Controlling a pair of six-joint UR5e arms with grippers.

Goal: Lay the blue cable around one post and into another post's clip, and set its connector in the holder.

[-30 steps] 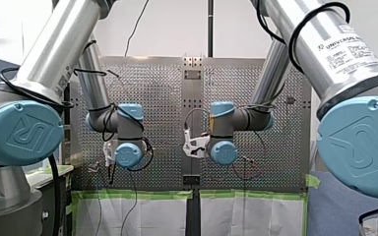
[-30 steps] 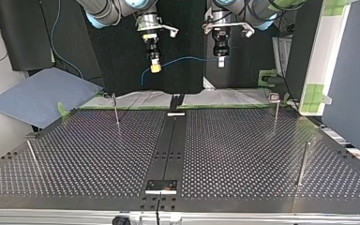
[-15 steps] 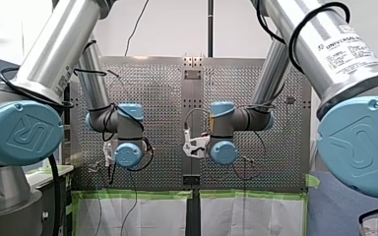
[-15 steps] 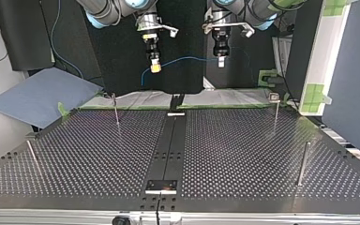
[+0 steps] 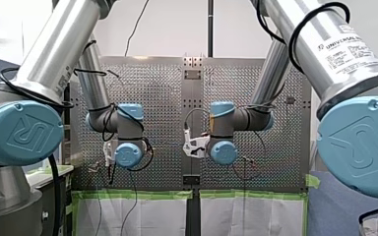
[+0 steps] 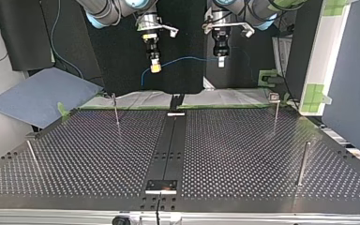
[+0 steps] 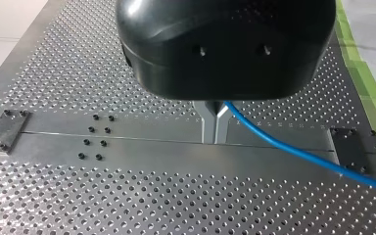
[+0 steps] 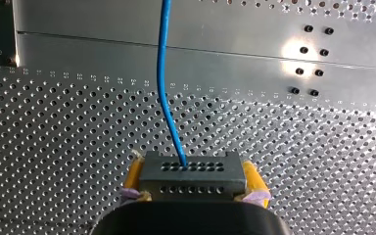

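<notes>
Top view: we are holding the blue cable (image 6: 187,58) slung high, clear of the posts (image 6: 116,108). Left wrist: our left gripper (image 7: 215,129) is pinching it; it could slip. Right wrist: our right gripper (image 8: 192,182) is clamping the connector (image 8: 191,169); tension might twist it.

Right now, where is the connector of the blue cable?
The connector hangs left of centre in the top view, high above the table, clamped in my right tool. The blue cable runs from it across to my left tool.
</notes>
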